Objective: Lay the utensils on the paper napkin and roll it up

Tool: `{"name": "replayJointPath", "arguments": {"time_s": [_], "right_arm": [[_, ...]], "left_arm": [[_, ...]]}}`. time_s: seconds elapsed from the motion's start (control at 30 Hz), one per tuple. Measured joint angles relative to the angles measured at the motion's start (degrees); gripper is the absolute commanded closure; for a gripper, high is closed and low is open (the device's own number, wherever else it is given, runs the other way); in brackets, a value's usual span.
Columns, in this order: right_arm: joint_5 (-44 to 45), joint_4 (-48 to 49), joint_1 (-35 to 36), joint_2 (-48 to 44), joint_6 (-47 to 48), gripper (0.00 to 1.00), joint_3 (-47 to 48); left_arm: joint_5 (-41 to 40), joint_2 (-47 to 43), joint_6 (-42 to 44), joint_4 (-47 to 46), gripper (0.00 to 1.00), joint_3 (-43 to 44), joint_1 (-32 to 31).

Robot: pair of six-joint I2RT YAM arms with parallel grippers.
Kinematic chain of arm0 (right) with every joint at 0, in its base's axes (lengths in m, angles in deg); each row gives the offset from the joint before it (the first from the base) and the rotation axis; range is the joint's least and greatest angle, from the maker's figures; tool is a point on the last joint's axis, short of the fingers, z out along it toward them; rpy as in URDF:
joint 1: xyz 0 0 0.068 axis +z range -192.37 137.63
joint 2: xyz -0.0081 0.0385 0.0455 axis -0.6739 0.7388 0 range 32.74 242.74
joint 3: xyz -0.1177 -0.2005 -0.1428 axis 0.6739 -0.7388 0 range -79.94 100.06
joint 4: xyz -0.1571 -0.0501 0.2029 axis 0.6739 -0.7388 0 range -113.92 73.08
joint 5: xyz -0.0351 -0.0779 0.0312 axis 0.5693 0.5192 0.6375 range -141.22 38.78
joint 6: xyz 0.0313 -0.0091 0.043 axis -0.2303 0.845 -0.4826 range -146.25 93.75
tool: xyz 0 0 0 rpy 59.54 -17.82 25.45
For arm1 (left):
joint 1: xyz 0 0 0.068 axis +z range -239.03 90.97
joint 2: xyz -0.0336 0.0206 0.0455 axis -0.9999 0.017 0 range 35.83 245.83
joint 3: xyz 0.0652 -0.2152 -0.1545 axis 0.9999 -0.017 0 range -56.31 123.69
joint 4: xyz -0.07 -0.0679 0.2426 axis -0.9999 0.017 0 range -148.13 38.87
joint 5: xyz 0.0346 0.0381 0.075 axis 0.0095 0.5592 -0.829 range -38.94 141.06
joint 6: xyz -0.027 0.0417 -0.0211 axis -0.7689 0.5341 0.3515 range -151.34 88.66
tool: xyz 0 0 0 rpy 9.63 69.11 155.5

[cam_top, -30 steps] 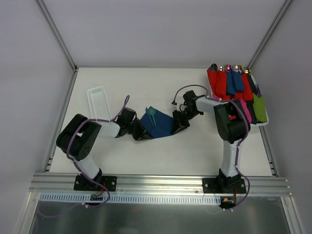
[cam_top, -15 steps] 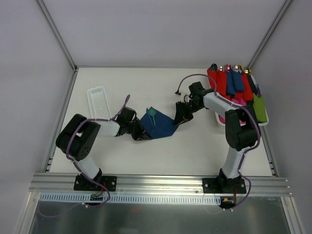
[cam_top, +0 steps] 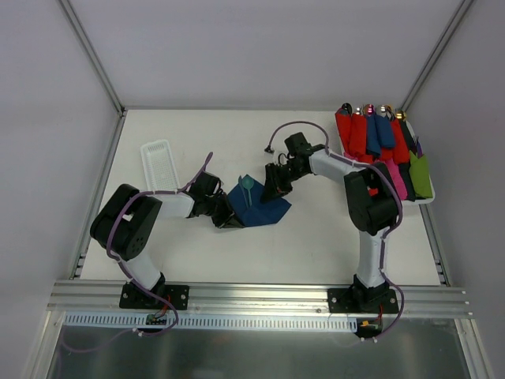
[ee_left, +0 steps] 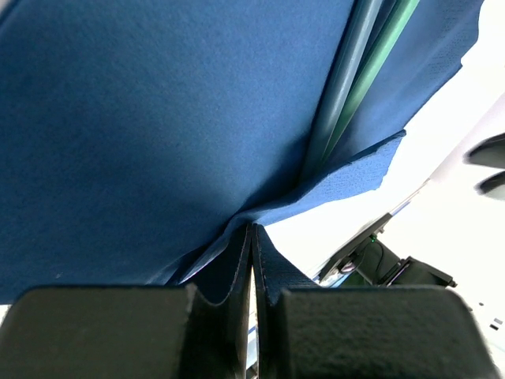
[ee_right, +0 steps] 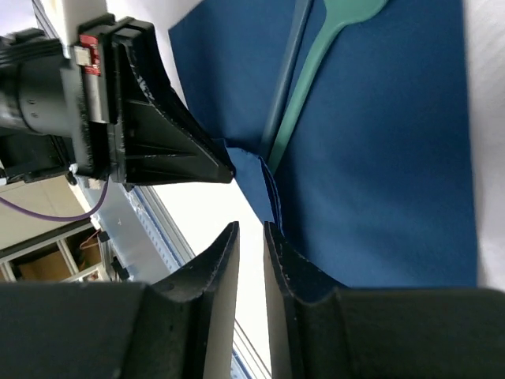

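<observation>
The dark navy paper napkin [cam_top: 262, 210] lies mid-table with the teal utensils [cam_top: 247, 184] on it, one rounded end sticking past its far edge. My left gripper [cam_top: 227, 219] is shut on the napkin's near-left corner. In the left wrist view its jaws [ee_left: 252, 230] pinch the paper, the napkin [ee_left: 158, 118] fills the frame and the utensil handles [ee_left: 359, 71] run across it. My right gripper [cam_top: 271, 189] hovers at the napkin's far-right edge. Its jaws [ee_right: 251, 229] stand slightly open with bare table in the gap, beside a raised fold of napkin [ee_right: 379, 158] and the utensils [ee_right: 316, 55].
A white ribbed tray [cam_top: 160, 166] lies at the left rear. At the right rear a white tray [cam_top: 431, 199] holds several red, blue, pink and green rolled bundles [cam_top: 379, 138]. Frame posts and walls ring the table.
My right gripper has swung left from the napkin's right corner to its far edge near the utensils. The napkin's right side lies about where it was. The left gripper has kept its pinch.
</observation>
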Motion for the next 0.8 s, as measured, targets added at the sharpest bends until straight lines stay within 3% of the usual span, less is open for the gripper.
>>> {"name": "replayJointPath", "arguments": {"time_s": [0.33,0.8], "right_arm": [[-1.11,1.77,3.98,0.50,-0.94,0.81,-1.77],[5.27,-0.63,4.74,3.63,1.09,0.83,-2.67]], "left_arm": [[0.07,0.17,0.96,1.57,1.00,0.81,0.00],[0.17,0.22,2.21,1.90,1.00,1.05,0.00]]}}
